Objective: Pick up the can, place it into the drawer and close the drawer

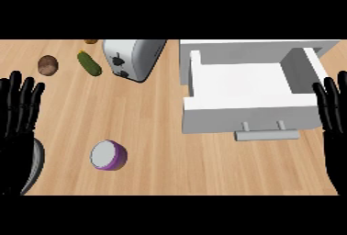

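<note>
left hand (19, 124) and right hand (333, 119) rest at the edges, fingers straight and apart, holding nothing. the purple can (108, 155) lies on the bench (156, 133) just right of the left hand; the pulled-out drawer (247, 94) sits beside the right hand.

Both the left hand (17, 133) and the right hand (333, 119) are plain matte black, with long slender fingers faintly ridged across; the curved grey edge of an object on the table shows beside the left.
</note>
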Robot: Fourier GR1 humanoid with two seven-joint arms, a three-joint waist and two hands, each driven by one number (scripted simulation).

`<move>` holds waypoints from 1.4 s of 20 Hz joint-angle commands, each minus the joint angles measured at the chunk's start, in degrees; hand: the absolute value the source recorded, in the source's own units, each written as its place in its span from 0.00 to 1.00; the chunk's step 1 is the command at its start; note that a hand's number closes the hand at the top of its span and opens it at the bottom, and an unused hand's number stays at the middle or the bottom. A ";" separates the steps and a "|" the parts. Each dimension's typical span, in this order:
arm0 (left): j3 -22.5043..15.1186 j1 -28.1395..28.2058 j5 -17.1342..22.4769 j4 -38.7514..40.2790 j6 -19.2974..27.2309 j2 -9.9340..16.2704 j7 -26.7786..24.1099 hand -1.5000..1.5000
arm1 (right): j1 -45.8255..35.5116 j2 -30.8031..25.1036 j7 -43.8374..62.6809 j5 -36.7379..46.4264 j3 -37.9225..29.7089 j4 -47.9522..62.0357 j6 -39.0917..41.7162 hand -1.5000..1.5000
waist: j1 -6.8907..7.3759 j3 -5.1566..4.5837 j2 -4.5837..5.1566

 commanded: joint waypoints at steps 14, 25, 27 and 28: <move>-12.08 27.92 -8.63 -16.45 15.93 -8.47 17.41 0.00 | 6.52 1.16 13.52 -2.30 -3.38 -0.04 -2.98 0.00 | 2.30 0.26 -1.95; -13.68 27.36 -9.24 -14.01 16.65 -8.31 16.56 0.00 | 3.35 -0.28 12.45 -2.87 -6.78 2.54 -2.44 0.00 | 2.17 0.23 -1.86; -17.55 25.10 -11.99 -9.21 20.69 -8.50 14.87 0.00 | 8.34 2.63 11.73 -0.08 -2.55 -1.86 -3.03 0.00 | 1.92 0.23 -1.87; -17.93 21.54 -13.87 -11.59 21.64 -8.50 21.17 0.00 | 9.01 2.48 8.82 -0.76 -3.59 0.90 -1.91 0.00 | 1.84 0.25 -1.83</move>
